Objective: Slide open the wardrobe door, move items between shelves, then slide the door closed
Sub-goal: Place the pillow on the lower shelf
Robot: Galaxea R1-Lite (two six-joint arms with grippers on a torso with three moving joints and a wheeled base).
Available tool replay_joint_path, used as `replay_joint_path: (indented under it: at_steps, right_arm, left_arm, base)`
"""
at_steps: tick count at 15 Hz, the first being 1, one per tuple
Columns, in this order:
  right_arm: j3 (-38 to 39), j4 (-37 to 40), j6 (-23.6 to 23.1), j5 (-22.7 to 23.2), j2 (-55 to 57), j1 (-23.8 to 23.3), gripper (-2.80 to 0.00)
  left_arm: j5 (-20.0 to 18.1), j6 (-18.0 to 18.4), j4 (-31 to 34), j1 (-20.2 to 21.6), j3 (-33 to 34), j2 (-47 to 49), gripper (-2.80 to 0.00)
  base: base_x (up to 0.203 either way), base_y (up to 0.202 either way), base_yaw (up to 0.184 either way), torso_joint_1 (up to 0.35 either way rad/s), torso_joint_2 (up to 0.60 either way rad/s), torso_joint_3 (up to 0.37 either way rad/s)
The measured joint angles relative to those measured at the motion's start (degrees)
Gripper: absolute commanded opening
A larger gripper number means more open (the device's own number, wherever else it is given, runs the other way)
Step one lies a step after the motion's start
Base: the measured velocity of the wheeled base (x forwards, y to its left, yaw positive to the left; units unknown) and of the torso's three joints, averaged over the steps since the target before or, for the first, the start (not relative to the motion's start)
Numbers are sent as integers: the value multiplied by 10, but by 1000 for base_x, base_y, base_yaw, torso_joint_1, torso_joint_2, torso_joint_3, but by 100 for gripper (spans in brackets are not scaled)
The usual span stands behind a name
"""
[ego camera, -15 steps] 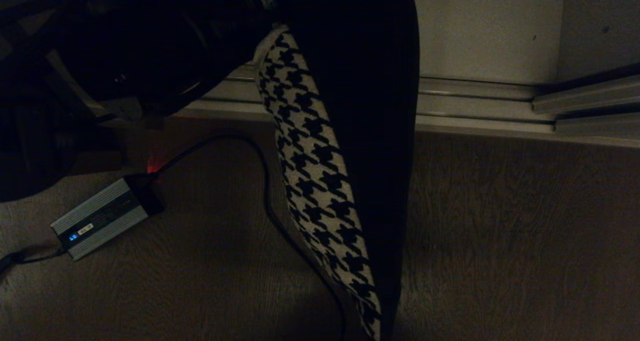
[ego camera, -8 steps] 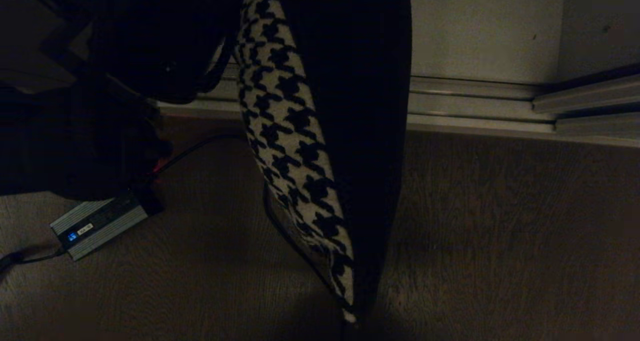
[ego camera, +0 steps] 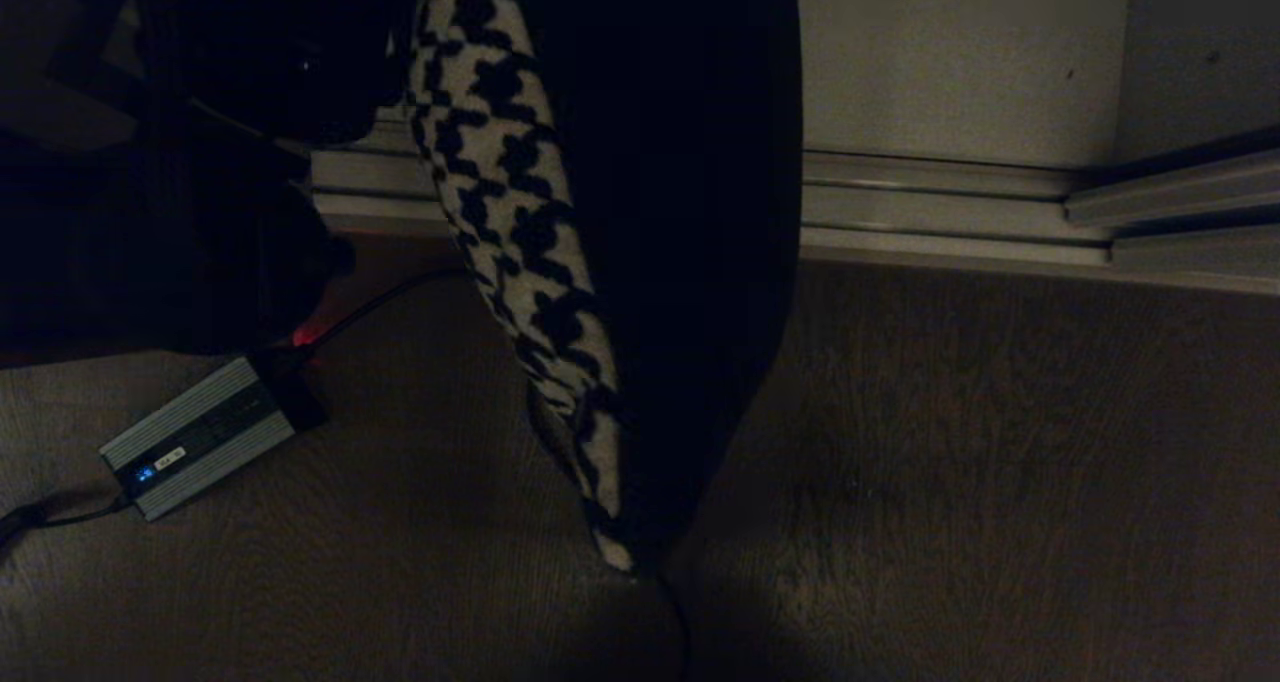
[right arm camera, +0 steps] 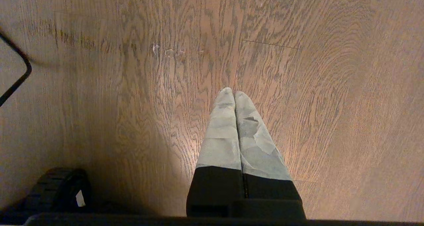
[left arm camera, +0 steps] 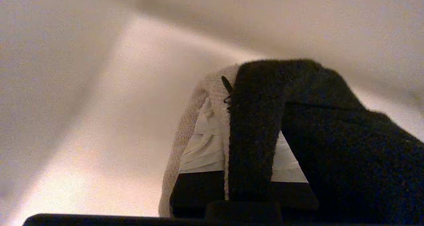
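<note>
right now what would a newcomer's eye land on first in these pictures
The houndstooth cushion stands out first, hanging on edge down the middle of the head view above the wood floor, pinched in the left hand. Next comes the small silver box with its cable, lying on the floor at the left. The right hand hangs shut over bare floor.

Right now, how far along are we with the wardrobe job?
Midway. The door seems already slid aside: the floor track lies exposed. In hand: the left hand is clamped on the cushion, which hangs above the floor, on no shelf. The right hand is shut and empty, pointing at the floor. Left: shelving the cushion, closing the door.
</note>
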Motion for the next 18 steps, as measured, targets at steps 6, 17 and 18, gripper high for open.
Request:
replay_joint_path:
  at_steps: [6, 17, 18]
  right_arm:
    - [0, 0, 0, 0, 0, 0, -280]
    - [0, 0, 0, 0, 0, 0, -280]
    - [0, 0, 0, 0, 0, 0, -280]
  left_arm:
    - [0, 30, -82, 64, -104, 51, -280]
    - [-2, 113, -162, 64, -206, 188, -280]
    - [-2, 114, -161, 59, -221, 197, -280]
  base:
    - [0, 0, 0, 0, 0, 0]
    - [0, 0, 0, 0, 0, 0]
    - [0, 0, 0, 0, 0, 0]
